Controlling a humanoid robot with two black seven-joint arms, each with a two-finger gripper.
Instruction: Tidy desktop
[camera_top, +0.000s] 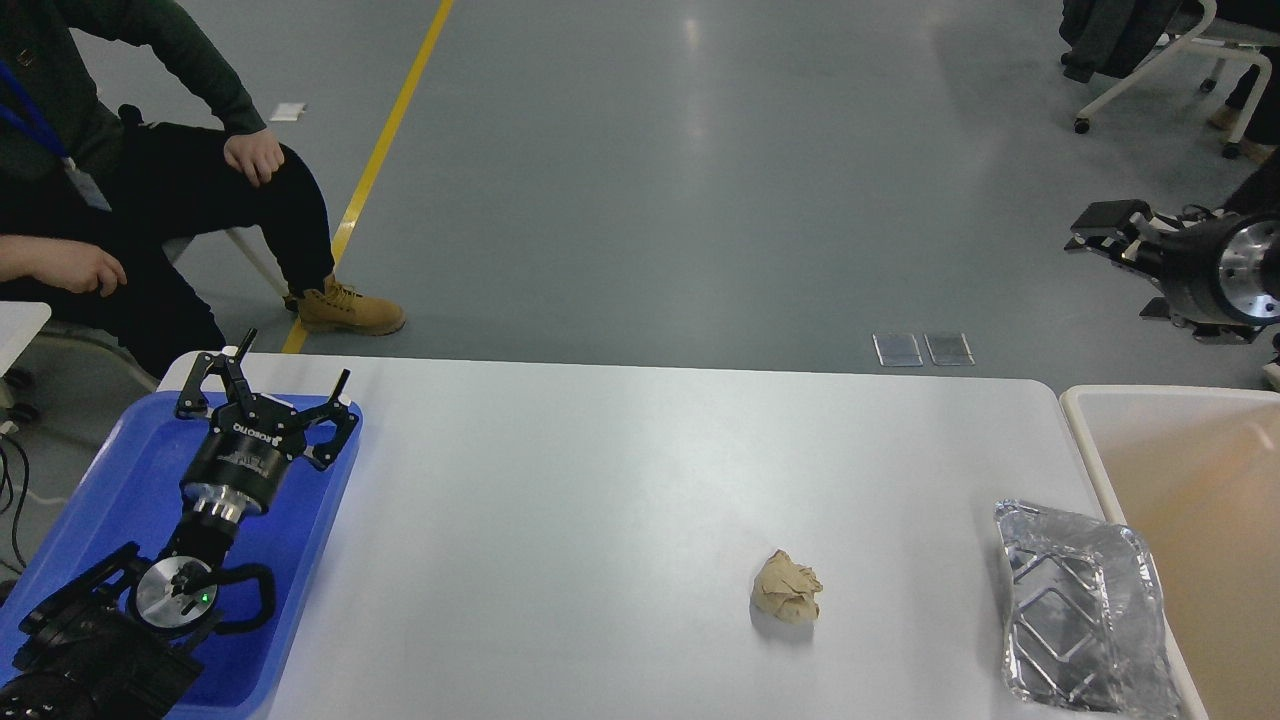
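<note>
The white desktop (600, 480) fills the lower part of the head view. A crumpled brown paper ball (786, 588) lies on it right of centre. A dented silver foil tray (1080, 610) lies at its right edge, against the bin. My left gripper (295, 358) is open and empty, and hovers over the far end of the blue tray (130, 470). My right gripper (1100, 228) is at the far right, raised beyond the table over the floor and pointing left. Its fingers are seen side-on, one above the other with a gap between them.
A beige rimmed bin (1075, 420) stands against the desktop's right end. A seated person (150, 190) is just beyond the table's far left corner. A chair on castors (1150, 70) stands at the far right on the grey floor.
</note>
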